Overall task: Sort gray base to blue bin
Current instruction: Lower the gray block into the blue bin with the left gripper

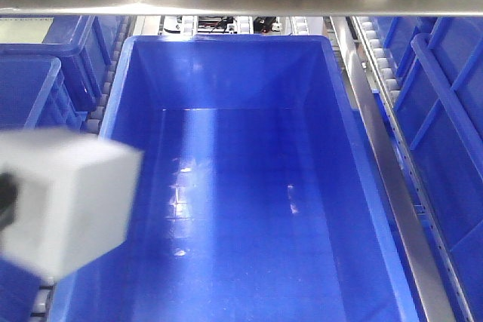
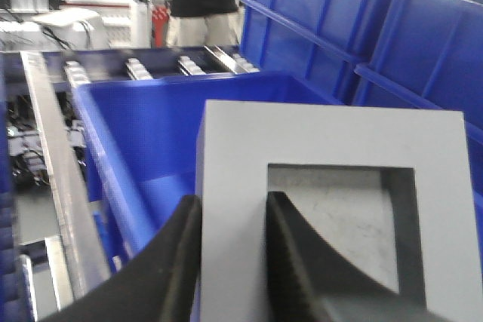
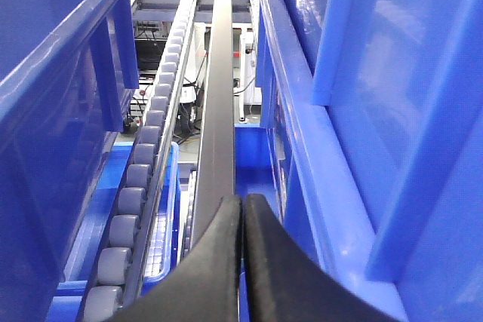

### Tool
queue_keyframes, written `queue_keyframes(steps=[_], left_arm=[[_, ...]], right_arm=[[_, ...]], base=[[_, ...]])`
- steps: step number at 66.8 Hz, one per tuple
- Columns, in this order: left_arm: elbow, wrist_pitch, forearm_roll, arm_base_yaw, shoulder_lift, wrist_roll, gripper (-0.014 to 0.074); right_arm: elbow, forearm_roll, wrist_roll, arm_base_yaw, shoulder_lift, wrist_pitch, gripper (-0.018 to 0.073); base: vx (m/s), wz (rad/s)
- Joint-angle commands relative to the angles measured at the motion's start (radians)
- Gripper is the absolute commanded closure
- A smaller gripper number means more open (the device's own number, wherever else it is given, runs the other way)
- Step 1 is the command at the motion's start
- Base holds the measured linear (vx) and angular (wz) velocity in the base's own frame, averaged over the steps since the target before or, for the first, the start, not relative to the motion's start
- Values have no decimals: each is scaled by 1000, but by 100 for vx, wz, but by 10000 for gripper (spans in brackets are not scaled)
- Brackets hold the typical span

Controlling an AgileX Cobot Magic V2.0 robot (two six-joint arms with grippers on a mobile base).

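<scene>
Between the black fingers of our left gripper (image 2: 232,262), pinched on one wall beside its square recess, the matte gray cube-like base (image 2: 332,209) looked rigid and light, just short of the glossy bright-blue plastic bin (image 1: 249,186), while our right gripper (image 3: 243,262) was pressed together on nothing.

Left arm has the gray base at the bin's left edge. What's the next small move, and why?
Probably carry it rightward over the blue bin before opening. The left gripper pinches the gray base by one wall, and in the front view the block sits at the bin's left rim, not over the floor.

This is a warehouse or factory sorting line: blue plastic totes (image 1: 226,58) sit on roller conveyor tracks (image 3: 143,186) with steel rails (image 1: 400,201) between them.
</scene>
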Motion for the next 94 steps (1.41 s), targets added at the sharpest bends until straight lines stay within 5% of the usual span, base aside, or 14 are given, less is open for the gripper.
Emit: queue_keyframes(steps=[1, 45, 94], left_arm=[[-104, -110, -1, -23, 140, -7, 594], [-542, -86, 8, -83, 925, -4, 594], [-741, -4, -4, -71, 1297, -16, 562]], right_arm=[[5, -9, -7, -6, -7, -79, 564], [5, -9, -7, -6, -7, -79, 564], [5, -9, -7, -6, -7, -82, 564]], base=[[0, 0], [0, 0], [0, 0]])
